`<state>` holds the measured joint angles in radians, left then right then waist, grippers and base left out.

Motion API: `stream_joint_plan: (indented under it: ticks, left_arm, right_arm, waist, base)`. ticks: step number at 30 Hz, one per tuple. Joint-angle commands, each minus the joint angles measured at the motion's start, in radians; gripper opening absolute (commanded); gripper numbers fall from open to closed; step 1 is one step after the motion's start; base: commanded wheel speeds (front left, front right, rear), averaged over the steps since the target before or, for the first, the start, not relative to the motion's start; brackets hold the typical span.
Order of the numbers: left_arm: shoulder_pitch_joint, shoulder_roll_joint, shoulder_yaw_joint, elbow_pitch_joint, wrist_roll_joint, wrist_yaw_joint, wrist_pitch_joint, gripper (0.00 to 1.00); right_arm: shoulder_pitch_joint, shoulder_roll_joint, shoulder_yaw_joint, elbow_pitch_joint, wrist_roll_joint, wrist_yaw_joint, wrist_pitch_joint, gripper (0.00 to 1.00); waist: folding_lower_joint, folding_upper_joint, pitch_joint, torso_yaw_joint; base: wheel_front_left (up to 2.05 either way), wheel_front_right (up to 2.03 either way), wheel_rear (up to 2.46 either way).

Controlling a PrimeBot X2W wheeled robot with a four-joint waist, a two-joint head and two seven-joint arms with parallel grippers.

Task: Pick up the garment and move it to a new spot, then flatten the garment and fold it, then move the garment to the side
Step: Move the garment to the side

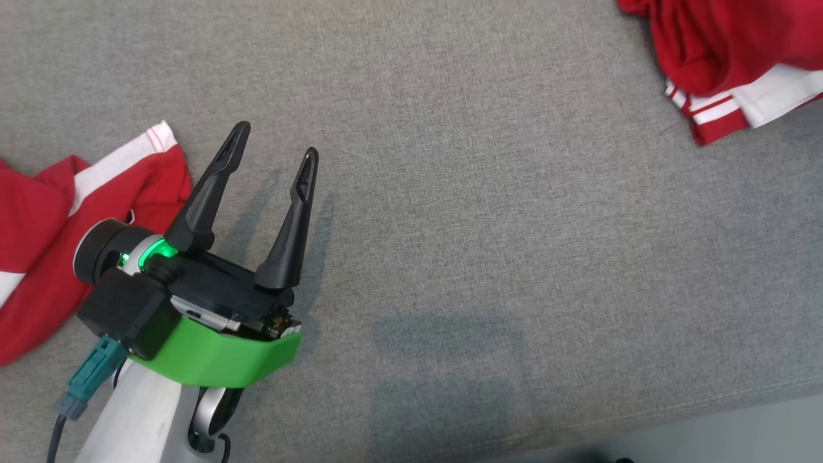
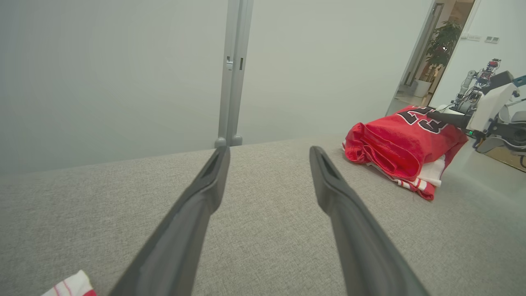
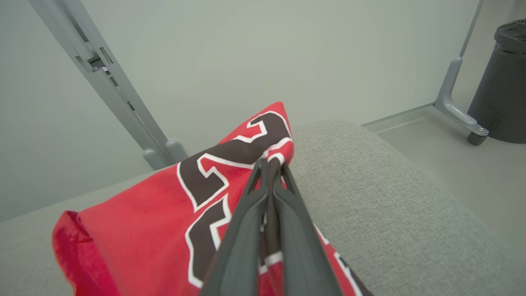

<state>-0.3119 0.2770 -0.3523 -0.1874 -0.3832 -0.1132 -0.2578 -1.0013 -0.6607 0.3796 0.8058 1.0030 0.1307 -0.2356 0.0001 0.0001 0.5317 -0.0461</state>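
1. Overhead first, from the head view:
   - The folded red garment point(image 1: 720, 45) lies at the far right corner of the grey cushion point(image 1: 514, 225).
   - We judge the step in hand to be the last one, moving the garment to the side.
   - To do it well, we should drag low and level so the folds do not spill open, and let go only once the bundle lies flat.
   - The left gripper point(image 1: 276, 139) hangs over bare cushion with its fingers spread wide, holding nothing.
   - A second red-and-white cloth point(image 1: 38, 257) lies just beside it, and we should keep clear of that.

2. Next, the left wrist view:
   - The fingers of the left gripper point(image 2: 269, 150) are well apart and touch nothing.
   - The garment point(image 2: 394, 144) sits well away to the right, near the cushion's edge.

3. Lastly, the right wrist view:
   - The right gripper point(image 3: 270, 164) is pinched together on a fold of the garment point(image 3: 164, 213), right at the black numeral.
   - The grip is on an edge, so we would pull slowly.
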Motion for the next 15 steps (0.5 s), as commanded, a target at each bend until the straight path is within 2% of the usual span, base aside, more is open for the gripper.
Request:
stream_joint_plan:
  ticks: [1,7,8,9,10,15]
  left_arm:
    - [-0.017,0.011,0.003,-0.006,-0.001,-0.001,-0.002,1.0]
    - [-0.03,0.017,0.003,-0.021,0.0,-0.001,0.001,1.0]
    - [-0.03,0.017,0.002,-0.021,0.001,0.0,0.001,1.0]
    - [-0.029,0.017,0.001,-0.02,0.001,0.001,0.001,1.0]
    - [-0.029,0.017,0.001,-0.019,0.001,0.002,0.0,1.0]
    - [-0.034,0.013,-0.001,-0.008,-0.003,0.003,-0.001,1.0]
  right_arm:
    - [-0.024,-0.017,-0.008,0.009,0.009,0.0,-0.012,0.0]
    - [-0.057,-0.044,-0.032,0.076,-0.012,0.0,-0.026,0.0]
    - [-0.064,-0.041,-0.031,0.09,-0.021,0.0,-0.027,0.18]
    - [-0.072,-0.036,-0.033,0.103,-0.028,0.0,-0.028,0.45]
    - [-0.08,-0.035,-0.038,0.117,-0.039,0.0,-0.029,1.0]
    - [-0.082,-0.018,-0.097,0.129,-0.123,0.0,-0.028,1.0]
  waist:
    - [-0.0001,-0.0001,0.038,-0.014]
    - [-0.0001,-0.0001,0.067,-0.008]
    - [-0.0001,-0.0001,0.069,-0.007]
    - [-0.0001,-0.0001,0.072,-0.006]
    - [-0.0001,-0.0001,0.073,-0.006]
    - [-0.0001,-0.0001,0.065,0.0]
  base:
    - [0.0,0.0,0.0]
    - [0.0,0.0,0.0]
    - [0.0,0.0,0.0]
    - [0.0,0.0,0.0]
    - [0.0,0.0,0.0]
    - [0.0,0.0,0.0]
